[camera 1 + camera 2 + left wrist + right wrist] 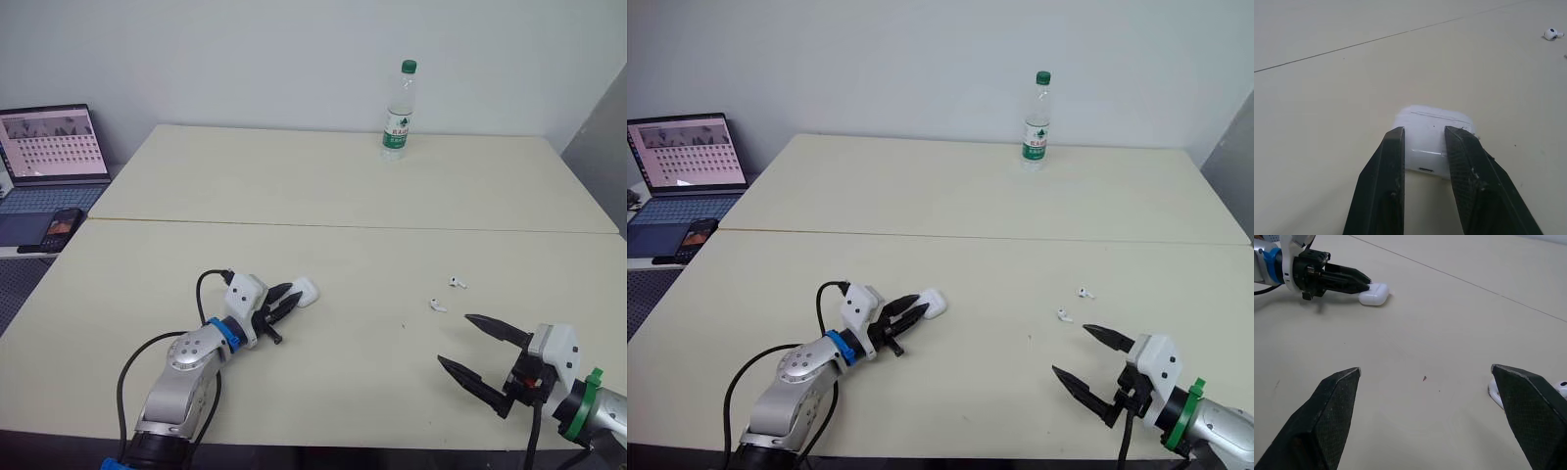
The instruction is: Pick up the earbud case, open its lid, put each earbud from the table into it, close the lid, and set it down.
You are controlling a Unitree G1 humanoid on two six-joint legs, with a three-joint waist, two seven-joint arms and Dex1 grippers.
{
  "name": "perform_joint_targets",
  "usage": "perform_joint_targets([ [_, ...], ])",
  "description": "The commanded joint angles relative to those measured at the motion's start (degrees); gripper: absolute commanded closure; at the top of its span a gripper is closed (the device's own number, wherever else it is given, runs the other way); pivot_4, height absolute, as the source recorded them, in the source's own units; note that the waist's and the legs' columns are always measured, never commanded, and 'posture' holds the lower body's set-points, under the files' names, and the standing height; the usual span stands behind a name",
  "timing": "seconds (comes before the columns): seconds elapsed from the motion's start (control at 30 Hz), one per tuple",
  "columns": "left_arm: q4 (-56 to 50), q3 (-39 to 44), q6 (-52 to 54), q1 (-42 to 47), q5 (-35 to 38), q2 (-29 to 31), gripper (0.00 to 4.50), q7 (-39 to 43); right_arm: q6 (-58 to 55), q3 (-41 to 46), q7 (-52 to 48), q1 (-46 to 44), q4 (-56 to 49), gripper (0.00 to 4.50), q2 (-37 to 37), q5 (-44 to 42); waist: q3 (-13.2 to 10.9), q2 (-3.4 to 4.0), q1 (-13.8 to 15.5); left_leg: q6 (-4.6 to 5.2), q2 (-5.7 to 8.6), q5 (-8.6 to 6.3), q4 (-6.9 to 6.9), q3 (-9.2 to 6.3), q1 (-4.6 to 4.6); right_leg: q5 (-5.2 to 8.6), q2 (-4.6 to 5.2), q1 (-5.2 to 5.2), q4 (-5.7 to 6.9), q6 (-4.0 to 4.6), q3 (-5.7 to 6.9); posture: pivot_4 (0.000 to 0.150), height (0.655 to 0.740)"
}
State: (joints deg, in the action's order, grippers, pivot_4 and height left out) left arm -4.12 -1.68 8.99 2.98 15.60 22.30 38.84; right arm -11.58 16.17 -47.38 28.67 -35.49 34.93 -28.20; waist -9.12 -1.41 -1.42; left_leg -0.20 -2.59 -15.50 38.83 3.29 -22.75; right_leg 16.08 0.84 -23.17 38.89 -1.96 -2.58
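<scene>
The left gripper (292, 299) has its jaws narrowed at the small white earbud case (307, 291); whether they hold it cannot be told. The right gripper (454, 338) has its jaws wide and empty over open beige worktop (343, 392) near its front edge.

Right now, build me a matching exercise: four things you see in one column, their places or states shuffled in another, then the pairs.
1 earbud case
2 water bottle
3 laptop
4 right gripper

A upright near the table's far edge
B wide open, holding nothing
C lid shut, lying on the table
D screen lit, off the table on the robot's left

Pairs: 1-C, 2-A, 3-D, 4-B
</scene>
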Motion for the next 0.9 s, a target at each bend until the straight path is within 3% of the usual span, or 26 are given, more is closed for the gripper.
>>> perform_joint_targets([
  [0.03, -2.7, 1.7, 0.7, -0.3, 2.6, 0.9, 3.03, 1.7, 1.1, -0.4, 0.2, 0.1, -0.6, 0.0, -0.5, 0.3, 0.0, 0.0, 0.0, 0.0, 0.0, 0.0, 0.0, 0.0, 0.0, 0.0, 0.0, 0.0, 0.0, -0.01, 0.0, 0.15, 0.7362],
  [0.1, -3.2, 2.1, -0.3, -0.3, 2.2, 1.3, 2.61, 1.7, 1.2, -0.5, 0.4, 0.1, -0.7, 0.0, -0.7, 0.3, 0.0, 0.0, 0.0, 0.0, -0.01, 0.0, 0.01, 0.01, 0.01, 0.01, 0.0, 0.0, 0.0, -0.03, 0.0, 0.15, 0.7362],
  [0.3, -0.4, 0.3, -3.4, 1.8, -0.8, 3.6, 0.67, 4.2, 1.1, -1.1, 0.1, 0.6, -1.2, 0.0, -1.3, 0.1, 0.0, 0.0, 0.0, 0.0, 0.0, 0.0, 0.01, 0.0, -0.01, 0.0, 0.0, -0.01, 0.0, -0.01, 0.0, 0.15, 0.7362],
  [0.9, 9.1, -4.1, -7.5, 7.8, -6.2, 2.6, 0.67, 6.5, 4.8, -0.8, -3.8, 2.9, -4.3, 0.0, -1.7, -4.3, 0.0, -0.01, 0.0, 0.0, 0.0, 0.0, 0.01, 0.01, -0.02, 0.0, -0.02, -0.01, 0.0, -0.02, 0.03, 0.15, 0.7362],
])
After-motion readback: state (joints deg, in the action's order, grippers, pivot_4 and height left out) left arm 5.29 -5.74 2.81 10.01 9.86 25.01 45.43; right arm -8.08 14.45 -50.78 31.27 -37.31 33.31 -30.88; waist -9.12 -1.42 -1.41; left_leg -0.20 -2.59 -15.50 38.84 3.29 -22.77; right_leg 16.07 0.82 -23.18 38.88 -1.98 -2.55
